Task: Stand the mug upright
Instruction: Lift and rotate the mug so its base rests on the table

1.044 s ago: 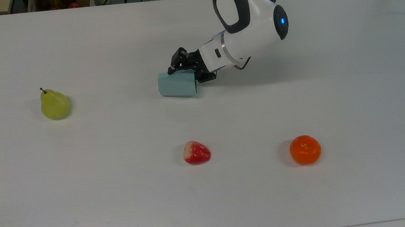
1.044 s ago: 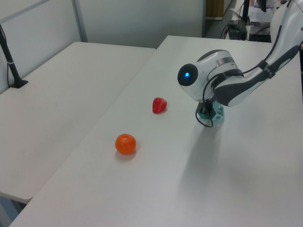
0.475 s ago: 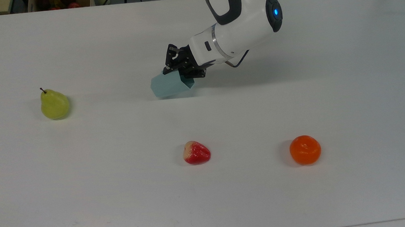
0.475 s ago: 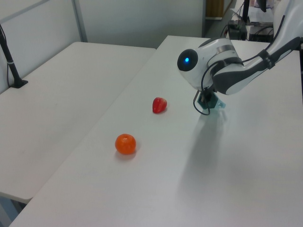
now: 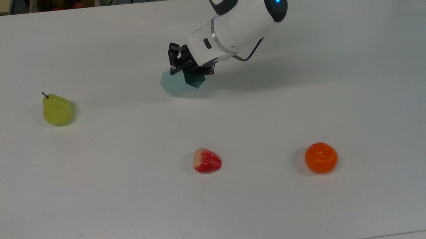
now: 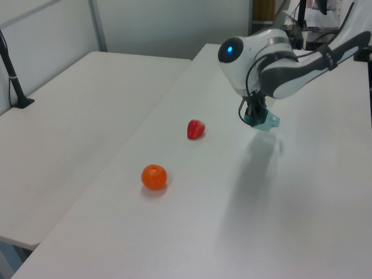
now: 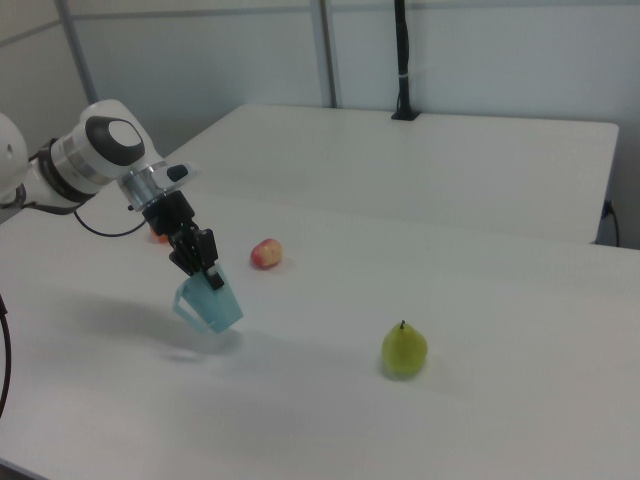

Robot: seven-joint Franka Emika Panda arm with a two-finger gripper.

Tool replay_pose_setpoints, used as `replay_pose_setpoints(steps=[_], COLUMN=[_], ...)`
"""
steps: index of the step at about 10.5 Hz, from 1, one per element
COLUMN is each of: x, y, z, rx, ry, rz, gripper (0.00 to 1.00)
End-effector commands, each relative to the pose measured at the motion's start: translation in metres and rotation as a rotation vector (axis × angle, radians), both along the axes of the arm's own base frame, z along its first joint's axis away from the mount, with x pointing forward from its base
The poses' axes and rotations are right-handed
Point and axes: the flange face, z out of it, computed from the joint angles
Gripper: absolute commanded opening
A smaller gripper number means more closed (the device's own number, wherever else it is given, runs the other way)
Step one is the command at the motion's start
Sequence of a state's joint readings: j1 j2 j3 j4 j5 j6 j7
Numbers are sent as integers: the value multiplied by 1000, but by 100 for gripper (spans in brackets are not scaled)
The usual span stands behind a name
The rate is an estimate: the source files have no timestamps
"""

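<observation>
The mug [image 5: 173,85] is a pale blue-green faceted cup, held off the white table [image 5: 91,203] and tilted, with its dark hexagonal opening turned partly upward. My gripper [image 5: 189,71] is shut on its rim wall, coming down from the top view's upper right. In the left view the mug [image 6: 267,122] hangs below the gripper [image 6: 254,111], with its shadow on the table beneath. In the right view the mug [image 7: 215,305] hangs slanted under the gripper [image 7: 203,262], clear of the tabletop.
A green pear [image 5: 57,109] lies at the top view's left. A red strawberry-like fruit [image 5: 207,160] and an orange [image 5: 320,158] lie nearer the front edge. A box of fruit [image 5: 62,0] stands beyond the far edge.
The mug lay on its side on the table a second ago. The gripper has lifted it and turned it, so the opening has swung from sideways to partly upward.
</observation>
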State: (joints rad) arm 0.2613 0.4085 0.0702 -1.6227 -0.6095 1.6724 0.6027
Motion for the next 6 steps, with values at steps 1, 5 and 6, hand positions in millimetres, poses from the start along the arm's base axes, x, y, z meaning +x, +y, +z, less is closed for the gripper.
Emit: replay_pose_setpoints(steps=[1,5,6], x=[0,20,21], y=[-1,-3,-5], z=[32,22,14], rx=[237,549,569], ry=[32,-56,-69], rz=[88,194,197], gripper=[1,2,3])
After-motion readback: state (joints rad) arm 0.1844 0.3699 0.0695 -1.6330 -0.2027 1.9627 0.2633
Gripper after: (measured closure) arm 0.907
